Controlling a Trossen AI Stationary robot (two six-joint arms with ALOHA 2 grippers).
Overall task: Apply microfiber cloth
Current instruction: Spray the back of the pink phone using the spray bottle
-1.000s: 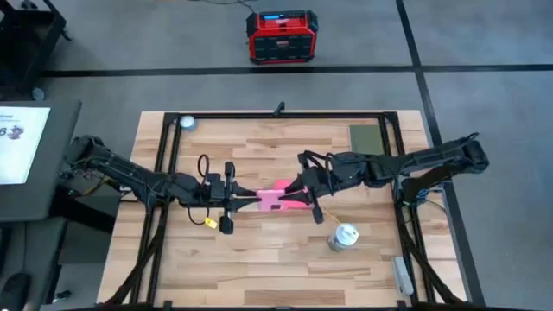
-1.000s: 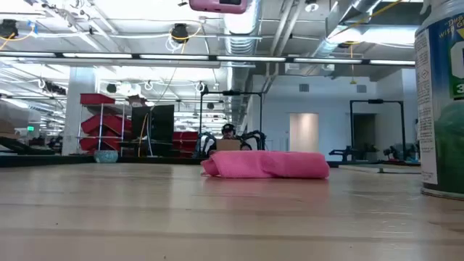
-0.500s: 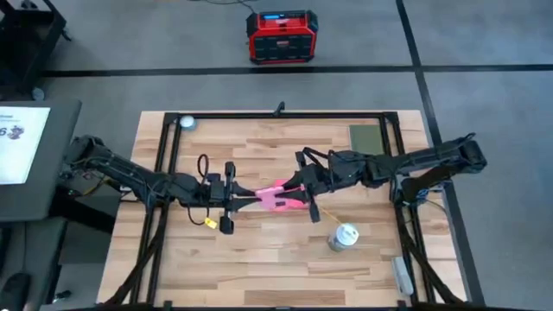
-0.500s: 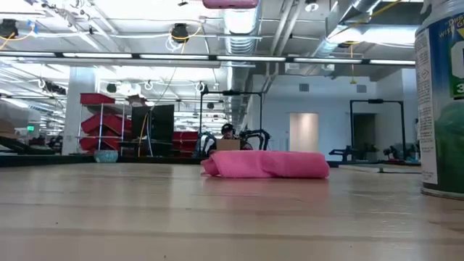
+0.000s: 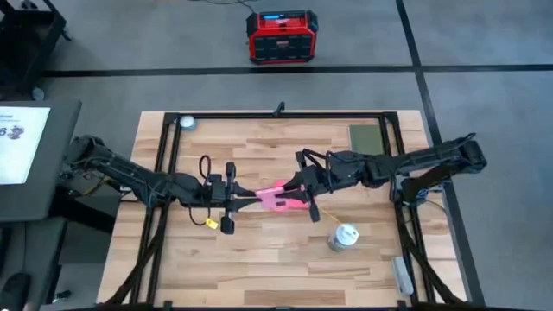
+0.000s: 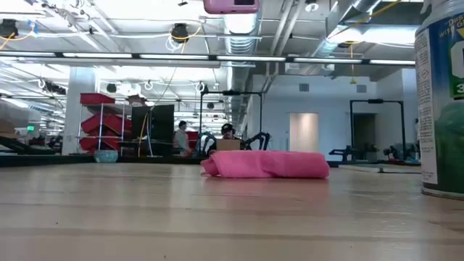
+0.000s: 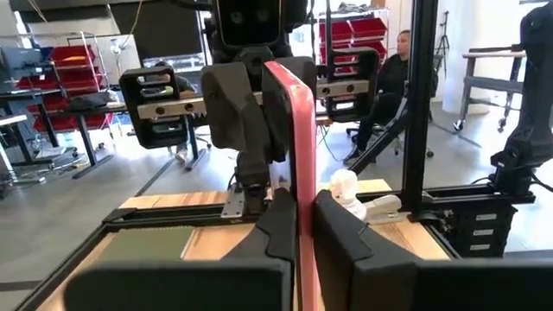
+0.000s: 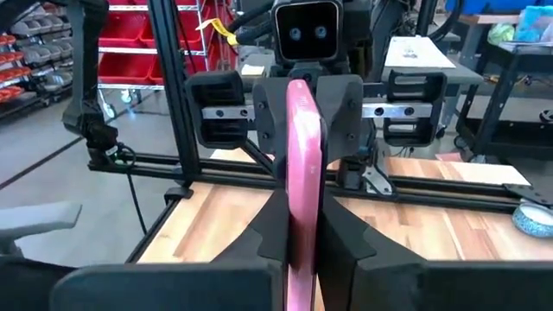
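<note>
While left gripper (image 7: 298, 214) and right gripper (image 8: 301, 216) each clamp opposite ends of the pale-pink phone (image 6: 230, 6) aloft, the microfiber cloth (image 6: 264, 164) lies bunched mid-table (image 5: 259, 259) beneath.

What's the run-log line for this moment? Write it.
left end effector: shut on phone | right end effector: shut on phone | phone: on edge, above table | microfiber cloth: on table, untouched

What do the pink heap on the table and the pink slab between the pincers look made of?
Cloth: soft matte fabric, judging by its rumpled folds and rounded ends. Phone: rigid, probably plastic or a silicone case, smooth with a slight sheen; its edge runs dead straight while clamped on both sides.
</note>
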